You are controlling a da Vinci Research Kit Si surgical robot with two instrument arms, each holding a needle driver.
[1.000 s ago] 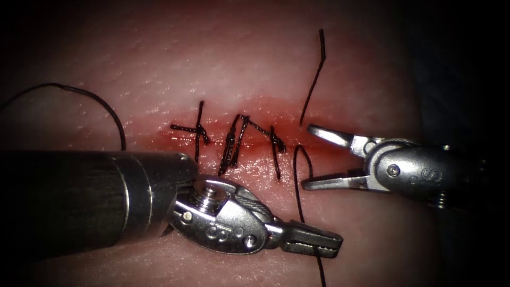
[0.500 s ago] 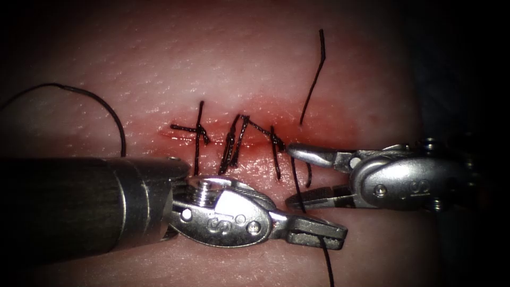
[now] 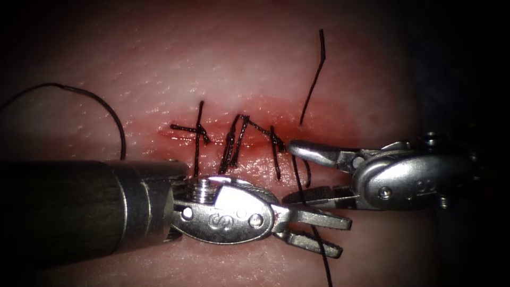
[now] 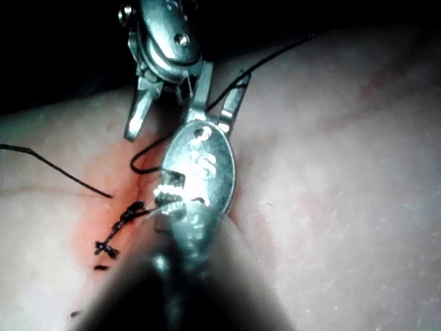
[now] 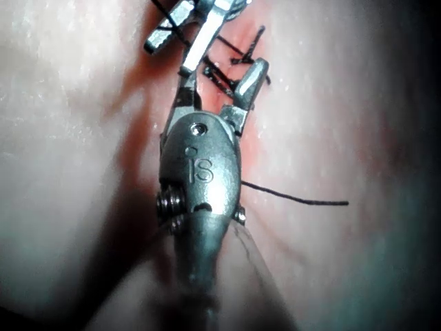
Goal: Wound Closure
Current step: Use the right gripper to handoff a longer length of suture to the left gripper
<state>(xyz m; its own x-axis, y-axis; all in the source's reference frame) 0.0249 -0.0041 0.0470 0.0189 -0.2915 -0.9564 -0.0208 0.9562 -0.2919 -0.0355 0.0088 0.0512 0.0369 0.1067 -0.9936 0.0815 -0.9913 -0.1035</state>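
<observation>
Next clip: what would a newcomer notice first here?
Probably the two open pincers meeting at the right end of the cut: the left pincer just below it, the right pincer reaching in from the right. A dark thread runs down between the jaws of both, and neither grips it. Left of them, dark stitches cross the red-stained cut.

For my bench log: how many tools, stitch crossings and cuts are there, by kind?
Silver metal needle drivers: 2 (left tool, right tool; fingers open, holding nothing, black thread running between each pair)
Red cut in the pale tissue: 1
Black stitch crossings over that cut: 3
Total: 6
</observation>
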